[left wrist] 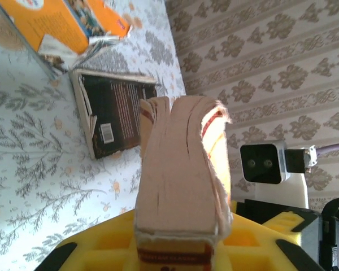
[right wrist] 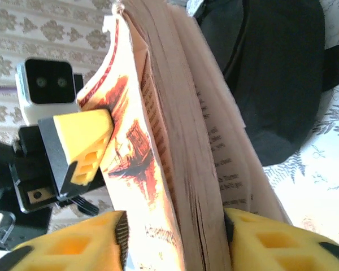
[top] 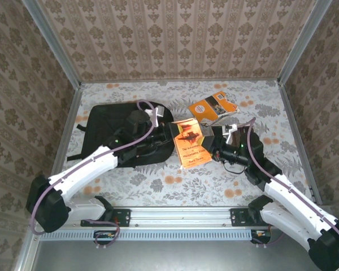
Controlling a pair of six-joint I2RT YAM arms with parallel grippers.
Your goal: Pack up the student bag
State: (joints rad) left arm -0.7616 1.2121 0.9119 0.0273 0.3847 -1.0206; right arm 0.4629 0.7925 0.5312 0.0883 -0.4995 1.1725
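Above floral tabletop, frame centre, orange book is pinched by left gripper. It is flanked by the spread right gripper.

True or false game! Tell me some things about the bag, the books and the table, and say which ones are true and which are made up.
1. The student bag is black. True.
2. The orange book is packed inside the bag. False: it is outside, right beside the bag.
3. A dark book lies on the table. True.
4. The table is plain white. False: it has a flower pattern.
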